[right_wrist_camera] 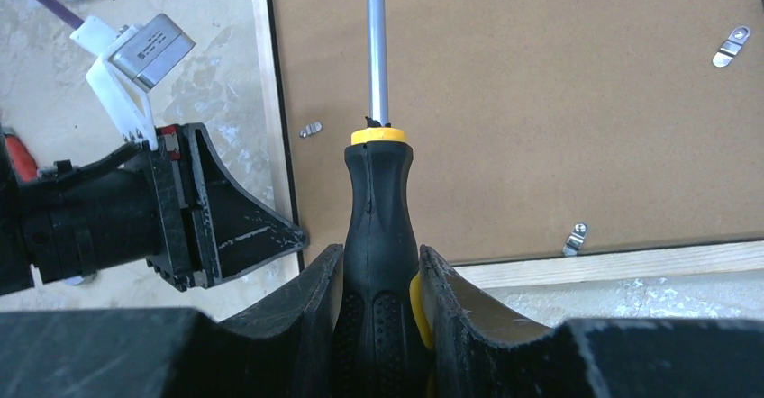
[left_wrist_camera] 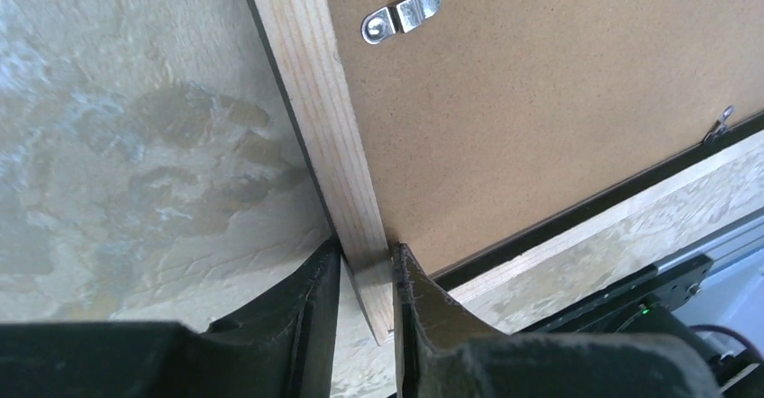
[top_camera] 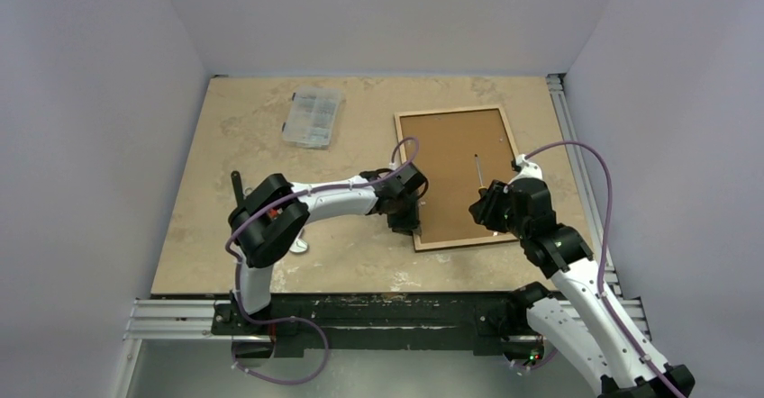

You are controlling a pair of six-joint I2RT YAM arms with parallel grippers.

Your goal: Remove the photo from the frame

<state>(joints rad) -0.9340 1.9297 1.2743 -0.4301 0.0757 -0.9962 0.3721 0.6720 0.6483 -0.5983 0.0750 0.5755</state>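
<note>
The frame (top_camera: 455,242) lies face down on the table, its brown backing (top_camera: 455,159) up and its pale wooden edge around it. The photo is hidden under the backing. My left gripper (top_camera: 405,222) straddles the frame's left wooden rail (left_wrist_camera: 315,101) near the near-left corner, its fingers (left_wrist_camera: 410,281) pressed on both sides of the rail. It also shows in the left wrist view (left_wrist_camera: 365,258). My right gripper (right_wrist_camera: 380,272) is shut on the black-and-yellow handle of a screwdriver (right_wrist_camera: 380,200). The steel shaft (top_camera: 477,171) points away over the backing.
Metal turn clips sit on the backing (left_wrist_camera: 401,15) (right_wrist_camera: 732,45) (right_wrist_camera: 577,236) (right_wrist_camera: 310,129). A clear plastic parts box (top_camera: 313,116) lies at the back left. The metal rail (top_camera: 577,146) runs along the table's right edge, close to the frame.
</note>
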